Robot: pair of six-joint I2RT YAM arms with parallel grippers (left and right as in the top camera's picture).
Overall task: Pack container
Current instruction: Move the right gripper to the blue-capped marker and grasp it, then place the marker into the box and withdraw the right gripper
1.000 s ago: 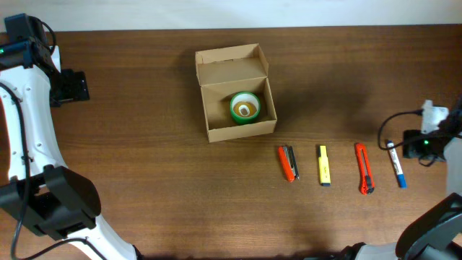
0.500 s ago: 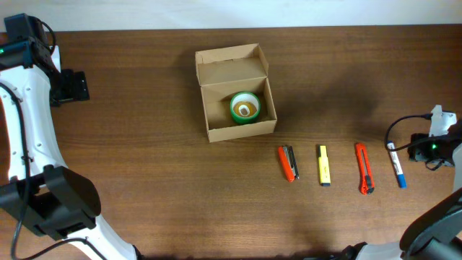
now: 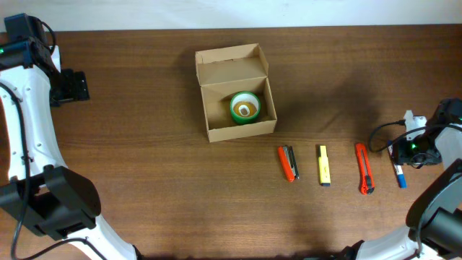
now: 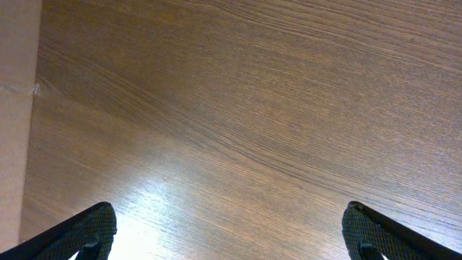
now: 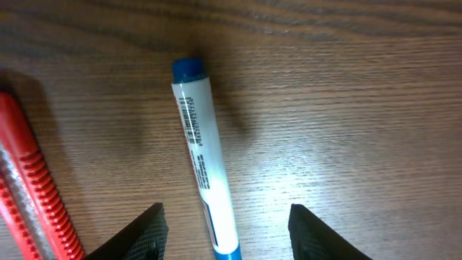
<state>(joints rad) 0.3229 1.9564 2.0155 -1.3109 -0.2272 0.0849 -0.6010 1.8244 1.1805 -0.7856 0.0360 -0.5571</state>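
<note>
The tan cardboard container (image 3: 236, 92) stands open at the table's middle back, lid flap folded away, with a green tape roll (image 3: 245, 107) inside. A white marker with blue ends (image 3: 398, 172) lies at the far right; it also shows in the right wrist view (image 5: 204, 162). My right gripper (image 3: 406, 148) is open, its fingers (image 5: 225, 235) on either side of the marker, apart from it. My left gripper (image 3: 72, 85) is open and empty at the far left, over bare wood (image 4: 225, 235).
An orange box cutter (image 3: 364, 178), a yellow highlighter (image 3: 325, 165) and an orange-and-grey stapler (image 3: 289, 163) lie in a row left of the marker. The cutter shows in the right wrist view (image 5: 32, 195). The table's left edge shows in the left wrist view (image 4: 14, 108).
My right gripper has moved left and over the marker. The left arm and the objects have not moved.
</note>
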